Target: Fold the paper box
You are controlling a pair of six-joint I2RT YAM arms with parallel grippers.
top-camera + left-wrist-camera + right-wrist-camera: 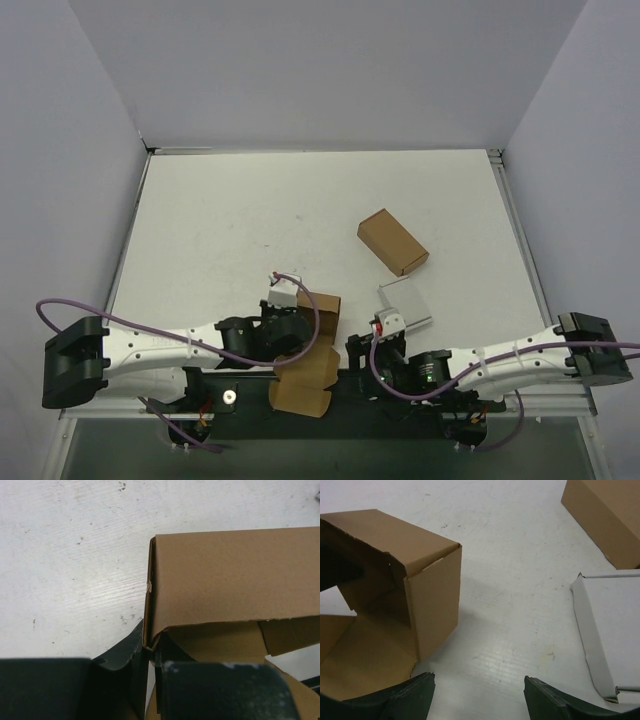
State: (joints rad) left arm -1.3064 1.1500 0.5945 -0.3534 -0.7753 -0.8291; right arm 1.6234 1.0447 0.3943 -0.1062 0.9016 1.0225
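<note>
The paper box [308, 352] is plain brown kraft card, half made up. Its walls stand as a small squarish carton with sharp corner creases, and one panel is folded over the top, leaving a thin gap at one corner seam. One side gapes open, the inside in shadow, and loose flaps spread flat from it. It sits at the middle of the near edge of the worktop [250, 220], with its flaps reaching past that edge.
</note>
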